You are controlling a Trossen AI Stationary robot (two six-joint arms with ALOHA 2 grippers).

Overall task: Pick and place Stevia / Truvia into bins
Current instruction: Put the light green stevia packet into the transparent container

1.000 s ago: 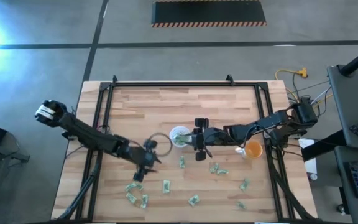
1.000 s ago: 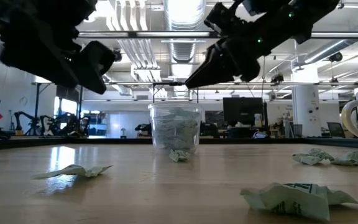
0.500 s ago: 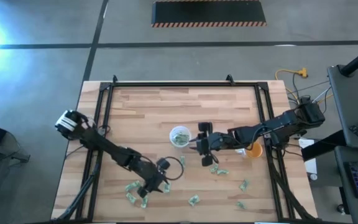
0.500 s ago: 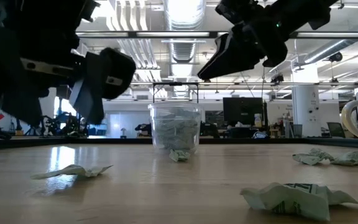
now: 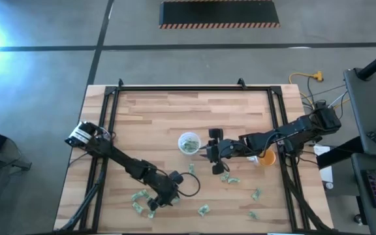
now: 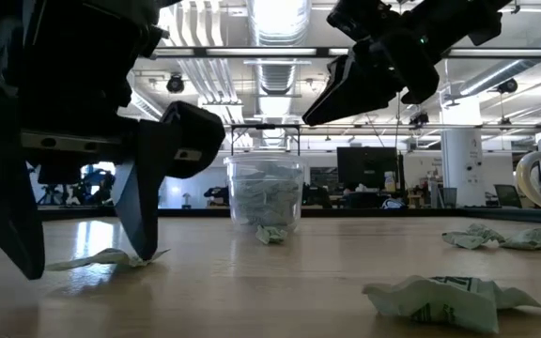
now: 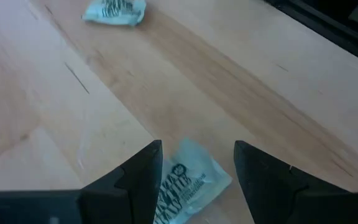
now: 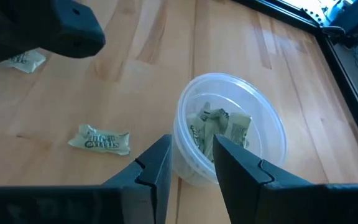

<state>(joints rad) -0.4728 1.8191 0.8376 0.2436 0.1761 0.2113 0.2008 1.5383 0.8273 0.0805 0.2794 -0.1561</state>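
— Lying flat between our left gripper's [image 7: 194,163] spread fingers is one green-and-white Stevia packet [image 7: 188,179], down in the near-left part of the butcher-block table [image 5: 149,117]. From the side, both fingertips look to be at the wood on either side of it.

— And the bin?

— We see the translucent cup [image 5: 188,143] near the table's middle, upright, with several packets already inside [image 8: 219,127]. One loose packet [image 8: 100,139] lies just beside its base. More are scattered along the near edge, a cluster by our left gripper [image 5: 141,202] and others toward the right [image 5: 229,177].

— What about our right gripper?

— Our right gripper [image 5: 207,153] hangs in the air just beside the cup, fingers parted and nothing between them, with the orange cup [image 5: 266,157] behind its arm.

— What could spoil the pick?

— We judge three risks. The packet is thin and flat, so the fingers may close above it and slide it along the wood instead of pinching it. It also sits skewed to the fingers, so a squeeze could catch only a corner and drop it on the way. And if we carry it to the cup while our right gripper waits there, the two arms may crowd each other or tip the light cup
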